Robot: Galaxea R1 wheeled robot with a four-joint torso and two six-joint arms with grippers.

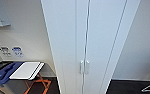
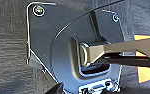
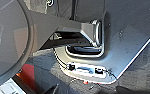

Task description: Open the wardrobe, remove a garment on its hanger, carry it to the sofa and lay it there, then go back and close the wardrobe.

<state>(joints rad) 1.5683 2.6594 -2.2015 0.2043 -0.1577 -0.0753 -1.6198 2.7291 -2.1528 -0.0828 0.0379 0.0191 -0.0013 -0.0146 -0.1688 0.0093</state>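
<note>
The wardrobe (image 1: 91, 37) stands straight ahead in the head view, its two white doors closed, with two small vertical handles (image 1: 84, 67) side by side at the seam. To its left, one white board (image 1: 26, 70) lies on a surface (image 1: 47, 65). Both arms' jaws stand open.

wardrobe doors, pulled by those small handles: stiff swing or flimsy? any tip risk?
The doors are full-height plain panels, so each probably swings as one rigid slab without flexing. The handles are small and smooth-looking, so a grip may slip. The wardrobe is tall and narrow; a hard pull could rock it, though its anchoring can't be seen.
</note>
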